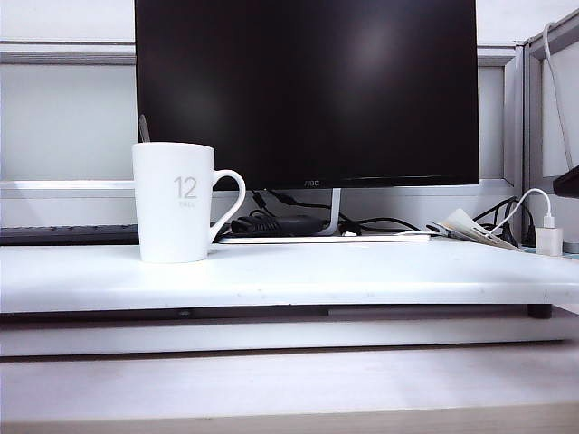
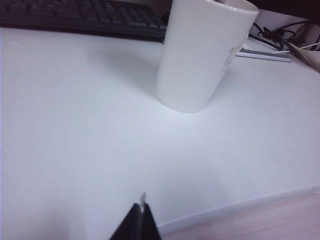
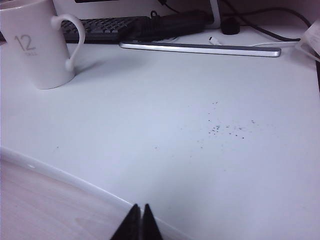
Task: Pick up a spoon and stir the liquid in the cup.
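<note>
Your left pincer (image 2: 142, 212) and right pincer (image 3: 140, 215) are both pressed together, pinching nothing, low over the near edge of the white counter (image 1: 362, 271), well short of the tall white ceramic mug with grey "12" (image 1: 175, 203). Spread a pincer before reaching. The thin grey-brown metal spoon (image 1: 144, 128) stands in the mug at its far-left rim, long axis near upright, handle tip up with a slight lean. Come from above, pinch the handle's flat faces, avoid the rim.

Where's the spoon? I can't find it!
Find the big black monitor. At its lower left corner a tall white cup marked "12" stands on the white table. The spoon is the thin grey handle poking above its rim.
</note>
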